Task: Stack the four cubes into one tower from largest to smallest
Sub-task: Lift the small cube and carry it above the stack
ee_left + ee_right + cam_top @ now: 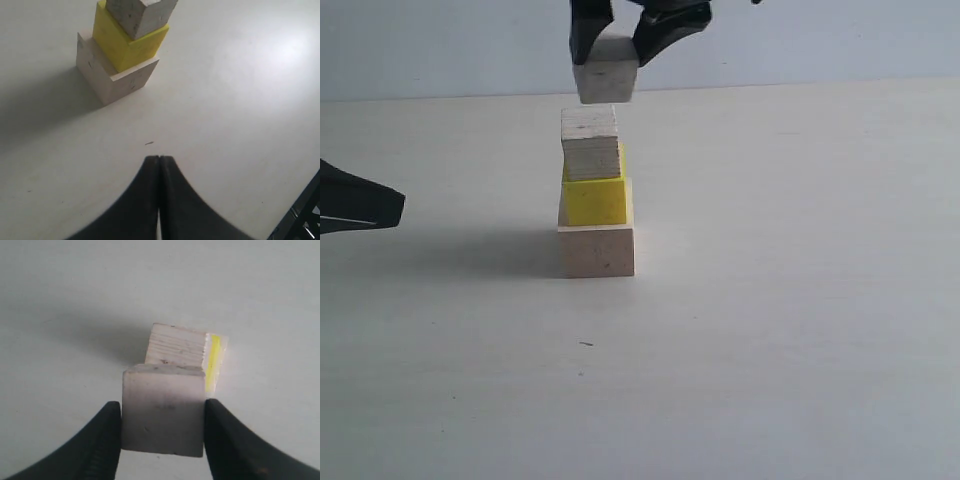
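Note:
A large pale wooden cube (pixel 597 250) stands on the table with a yellow cube (pixel 594 198) on it and a small grained wooden cube (pixel 591 143) on top. The same three show in the left wrist view: large cube (pixel 111 75), yellow cube (pixel 127 42), small cube (pixel 140 15). My right gripper (pixel 610 52) hangs just above the stack, shut on the second small wooden cube (pixel 607 78). From the right wrist, that held cube (pixel 163 412) covers the near edge of the stack's top cube (pixel 176 346). My left gripper (pixel 159 159) is shut and empty, raised at the left.
The pale table (pixel 800 300) spreads wide around the stack, with a small dark speck (pixel 586 344) in front of it. The left arm (pixel 355 205) sits at the far left edge, well apart from the cubes.

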Robot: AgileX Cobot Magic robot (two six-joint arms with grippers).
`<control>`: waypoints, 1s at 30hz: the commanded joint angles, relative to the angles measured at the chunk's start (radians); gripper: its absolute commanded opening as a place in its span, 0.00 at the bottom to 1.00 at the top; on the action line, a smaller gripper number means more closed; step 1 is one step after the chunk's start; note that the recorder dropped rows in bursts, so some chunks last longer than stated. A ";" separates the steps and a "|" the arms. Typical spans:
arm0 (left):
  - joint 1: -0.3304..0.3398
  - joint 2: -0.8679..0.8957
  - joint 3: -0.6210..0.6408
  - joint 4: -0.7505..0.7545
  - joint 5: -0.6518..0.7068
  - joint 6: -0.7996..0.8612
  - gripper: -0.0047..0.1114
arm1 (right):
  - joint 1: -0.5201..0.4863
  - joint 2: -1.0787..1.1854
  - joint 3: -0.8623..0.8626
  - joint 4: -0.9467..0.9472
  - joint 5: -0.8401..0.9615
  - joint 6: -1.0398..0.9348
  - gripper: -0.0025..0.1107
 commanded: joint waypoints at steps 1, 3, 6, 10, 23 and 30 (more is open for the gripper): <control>-0.006 -0.006 0.004 -0.025 -0.011 -0.002 0.04 | 0.051 0.096 -0.141 -0.099 0.069 0.070 0.02; -0.006 -0.006 0.004 -0.025 -0.011 -0.002 0.04 | 0.059 0.139 -0.217 -0.137 0.069 0.102 0.02; -0.006 -0.006 0.004 -0.029 -0.009 -0.002 0.04 | 0.059 0.185 -0.301 -0.137 0.069 0.123 0.02; -0.006 -0.006 0.004 -0.034 -0.003 -0.002 0.04 | 0.059 0.202 -0.336 -0.136 0.069 0.140 0.02; -0.006 -0.034 0.004 -0.034 0.016 -0.002 0.04 | 0.059 0.146 -0.272 -0.159 0.069 0.087 0.02; -0.006 -0.041 0.004 -0.034 0.011 -0.002 0.04 | 0.059 0.044 -0.157 -0.169 0.069 0.112 0.02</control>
